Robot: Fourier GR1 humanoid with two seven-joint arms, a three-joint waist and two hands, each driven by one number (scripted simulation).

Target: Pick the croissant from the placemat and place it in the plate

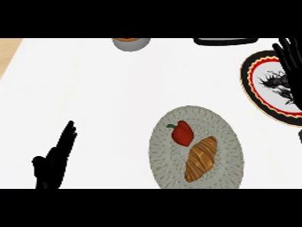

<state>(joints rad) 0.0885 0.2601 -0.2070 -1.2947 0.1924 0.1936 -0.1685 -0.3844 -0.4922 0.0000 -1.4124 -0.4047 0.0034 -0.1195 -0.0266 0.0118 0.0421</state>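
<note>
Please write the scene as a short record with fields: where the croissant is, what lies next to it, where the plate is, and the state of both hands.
croissant: lies on the round grey placemat, not yet picked
beside it: red pepper, on the same placemat
plate: right of the placemat, holds no food
right hand: open, over the plate
left hand: open, resting at lower left, fingers up
top edge: grey bowl, dark object, both cut off

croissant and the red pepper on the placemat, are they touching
Cannot tell. In the head view the croissant lies right beside the red pepper on the placemat, with no clear gap, yet no plain contact either.
</note>
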